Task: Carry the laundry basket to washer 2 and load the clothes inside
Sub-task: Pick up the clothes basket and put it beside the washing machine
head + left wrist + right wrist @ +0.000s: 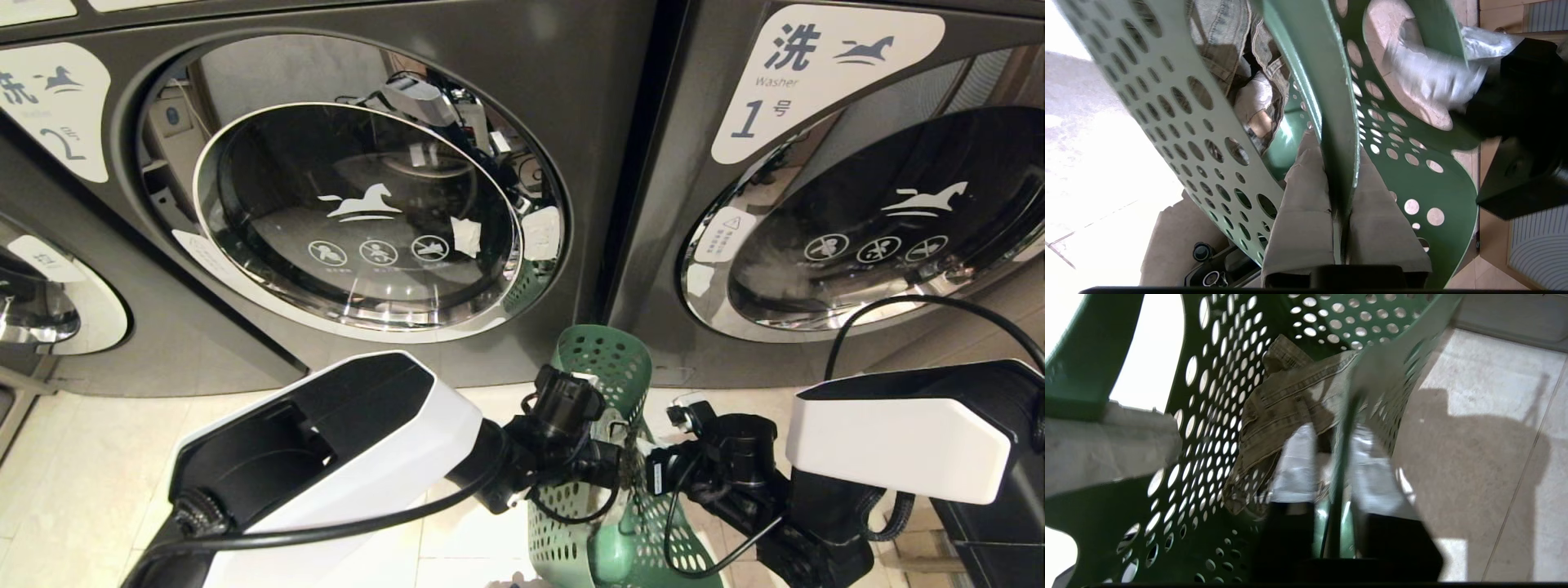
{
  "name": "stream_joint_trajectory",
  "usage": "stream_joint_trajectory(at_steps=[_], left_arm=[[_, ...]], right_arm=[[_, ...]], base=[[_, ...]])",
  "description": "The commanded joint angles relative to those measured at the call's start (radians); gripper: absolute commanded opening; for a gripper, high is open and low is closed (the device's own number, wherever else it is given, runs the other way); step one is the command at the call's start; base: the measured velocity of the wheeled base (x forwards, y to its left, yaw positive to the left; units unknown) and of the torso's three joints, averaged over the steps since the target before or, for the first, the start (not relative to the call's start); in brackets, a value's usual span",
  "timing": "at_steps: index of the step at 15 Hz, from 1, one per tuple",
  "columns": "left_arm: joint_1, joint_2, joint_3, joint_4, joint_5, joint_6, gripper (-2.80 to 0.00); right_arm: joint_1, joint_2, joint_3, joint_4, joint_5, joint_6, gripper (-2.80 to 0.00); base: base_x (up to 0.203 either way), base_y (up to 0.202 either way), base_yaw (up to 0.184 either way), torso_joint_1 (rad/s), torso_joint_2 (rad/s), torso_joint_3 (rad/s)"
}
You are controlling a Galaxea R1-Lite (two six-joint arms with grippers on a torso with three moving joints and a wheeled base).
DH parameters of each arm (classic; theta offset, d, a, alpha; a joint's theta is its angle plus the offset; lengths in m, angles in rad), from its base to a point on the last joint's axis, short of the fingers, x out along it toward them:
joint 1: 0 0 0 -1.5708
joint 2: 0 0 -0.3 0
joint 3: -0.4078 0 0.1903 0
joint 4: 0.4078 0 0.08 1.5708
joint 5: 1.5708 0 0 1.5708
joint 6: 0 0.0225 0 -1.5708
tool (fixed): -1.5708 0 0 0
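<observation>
Gripping the basket (604, 359) by opposite walls, we held it low centre of the head view, before the seam between washer 2 (359, 212) and washer 1 (882, 220). The left gripper (1341, 228) was clamped tight on one wall. The right gripper (1337, 469) straddled the other wall with a slim gap showing beside it, so whether it gripped we could not tell. The clothes (1286, 404) lay inside the basket.

Risks, as we judged them: a slackened right hold could let the basket twist on the left pads, tip and spill the clothes; both doors appeared closed, so loading could not begin.

Legible writing: "洗", "Washer" and "1号" at upper right (808, 73); a "2" at upper left (61, 135); white horse logos on both doors.
</observation>
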Motion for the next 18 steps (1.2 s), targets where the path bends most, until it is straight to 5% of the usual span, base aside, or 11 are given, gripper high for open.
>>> stream_joint_trajectory(at_steps=[1,11,18], left_arm=[[0.0,0.003,-0.005,-0.002,-0.001,-0.002,-2.8],[0.01,0.005,-0.006,0.014,0.0,-0.002,-2.8],[0.01,0.002,-0.005,0.012,0.002,-0.003,-2.8]], right_arm=[[-0.001,0.008,-0.006,-0.007,0.0,0.002,0.0],[-0.007,-0.13,0.122,0.002,0.003,-0.049,0.0],[-0.006,-0.219,0.221,0.182,0.003,-0.132,0.0]], base=[[0.0,0.0,0.0,0.0,0.0,0.0],[0.0,0.0,0.0,0.0,0.0,0.0],[0.0,0.0,0.0,0.0,0.0,0.0]])
